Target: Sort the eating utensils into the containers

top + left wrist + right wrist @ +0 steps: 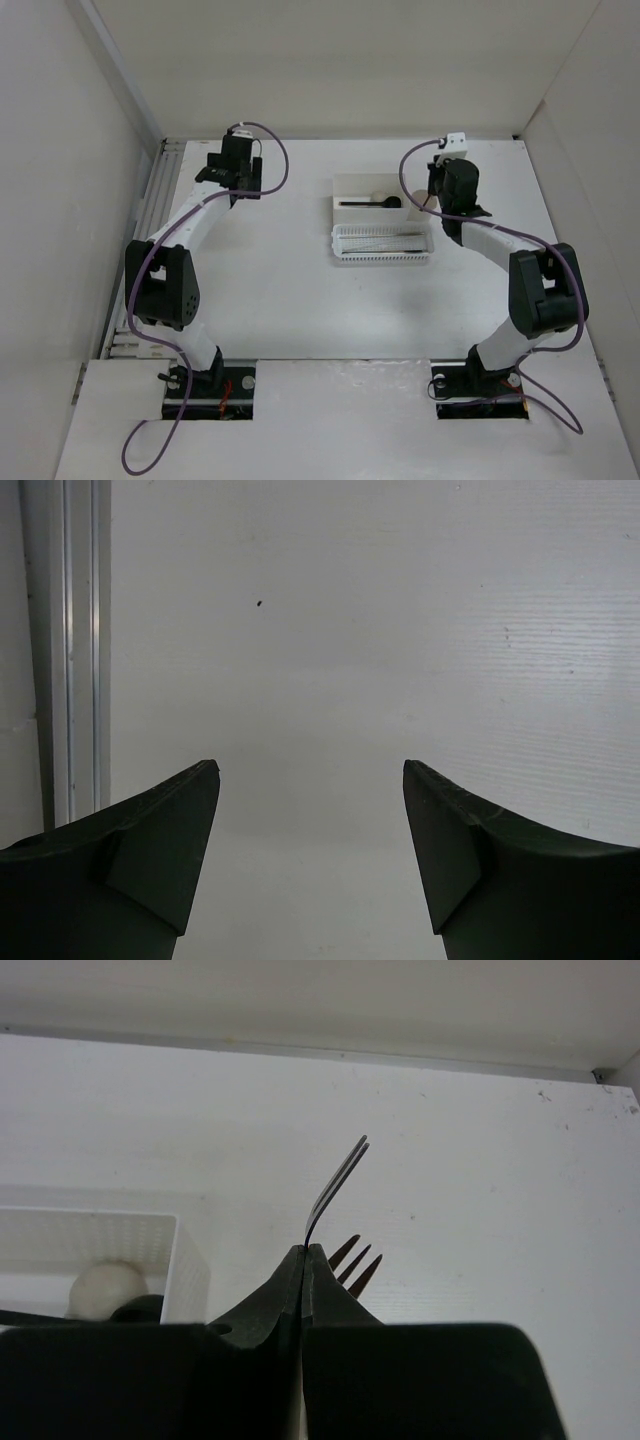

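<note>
Slim dark fork (335, 1185) stands pinched in the tightly closed right gripper (304, 1251); the left gripper (310, 767) gapes wide, holding nothing.

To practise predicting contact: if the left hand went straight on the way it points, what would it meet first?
Most likely the bare white table; the left hand is open and empty, and the metal rail sits off to one side. Distance unclear.
</note>
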Controlling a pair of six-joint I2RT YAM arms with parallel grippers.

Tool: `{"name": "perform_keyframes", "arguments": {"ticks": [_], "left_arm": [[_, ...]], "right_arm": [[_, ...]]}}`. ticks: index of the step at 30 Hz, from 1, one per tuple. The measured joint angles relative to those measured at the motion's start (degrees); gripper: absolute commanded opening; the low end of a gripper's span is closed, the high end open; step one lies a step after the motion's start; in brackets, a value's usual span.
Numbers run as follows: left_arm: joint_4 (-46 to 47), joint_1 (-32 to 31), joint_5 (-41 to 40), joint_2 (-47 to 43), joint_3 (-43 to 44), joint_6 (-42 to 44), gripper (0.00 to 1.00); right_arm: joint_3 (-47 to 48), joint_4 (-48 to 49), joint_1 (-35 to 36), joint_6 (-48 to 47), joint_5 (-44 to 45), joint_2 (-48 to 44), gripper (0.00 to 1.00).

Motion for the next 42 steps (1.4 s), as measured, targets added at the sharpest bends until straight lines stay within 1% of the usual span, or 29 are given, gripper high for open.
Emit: {"name": "perform_keyframes", "arguments": {"ticks": [14,22,27,28,29,31,32,34,36,42], "left_arm": [[0.15,-0.02,0.11,0.04,0.98,-0.44,0.7],[0.04,-0.02,0.48,0.52,1.11,-0.94,0.69],[0.04,-0.02,0.52,0.66,1.51,-0.98,0.69],[0.04,-0.02,0.5,0.66,1.53,-0.92,0.69],[0.02,-0.02,0.5,0.66,1.53,-0.9,0.69],[0.0,-0.02,0.5,0.68,1.53,-0.85,0.69],[0.0,-0.02,0.5,0.7,1.53,-0.85,0.69],[0.02,-0.02,0.5,0.7,1.55,-0.79,0.69],[-0.13,-0.02,0.5,0.85,1.84,-0.61,0.69],[0.0,-0.02,0.5,1.27,2.51,-0.48,0.69]], "right_arm": [[2.47,-8.66,0.0,-4.68,-1.6,0.31,0.0],[6.78,-12.33,0.0,-5.99,-1.73,3.69,0.0],[7.32,-13.46,0.0,-6.19,-2.23,4.55,0.0],[7.32,-13.75,0.0,-6.19,-2.32,4.55,0.02],[7.34,-14.01,0.0,-6.19,-2.4,4.55,0.07],[7.34,-14.58,0.0,-6.27,-2.58,4.55,0.2],[7.37,-14.82,0.0,-6.32,-2.73,4.55,0.24],[7.34,-15.23,0.0,-6.56,-3.1,4.55,0.37],[7.37,-15.85,0.0,-6.73,-3.63,4.55,0.41],[7.37,-16.68,0.0,-6.86,-4.33,4.31,0.43]]}}
